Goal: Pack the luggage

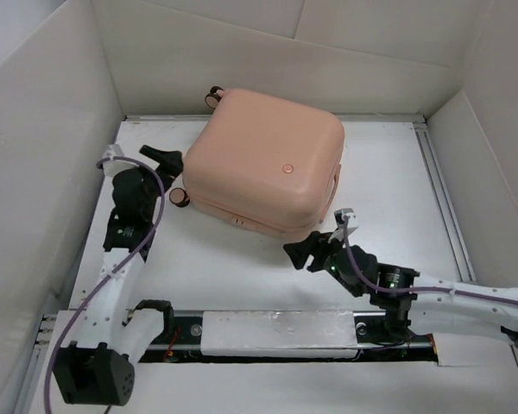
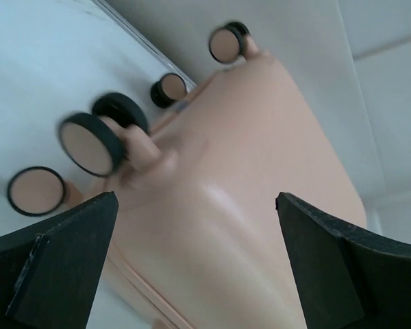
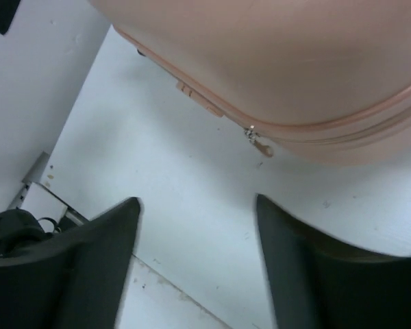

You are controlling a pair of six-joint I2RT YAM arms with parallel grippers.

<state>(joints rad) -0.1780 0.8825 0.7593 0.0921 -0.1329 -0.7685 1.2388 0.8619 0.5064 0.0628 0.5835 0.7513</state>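
Observation:
The luggage [image 1: 263, 159] lies flat and zipped shut on the white table, emblem [image 1: 287, 169] facing up. My left gripper [image 1: 171, 166] is open at its left end, beside a wheel [image 1: 180, 197]. In the left wrist view the luggage's shell [image 2: 246, 178] fills the space past the open left gripper [image 2: 196, 199], with black-rimmed wheels [image 2: 89, 142] to the upper left; nothing is gripped. My right gripper [image 1: 315, 241] is open just in front of the luggage's near edge. The right wrist view shows the open right gripper [image 3: 197, 200] over bare table, short of the luggage [image 3: 281, 55] and its zipper pull [image 3: 262, 145].
White walls [image 1: 34, 164] box in the table on the left, back and right. A metal rail [image 1: 276, 332] runs along the near edge between the arm bases. A grooved track [image 1: 439, 185] lines the table's right side.

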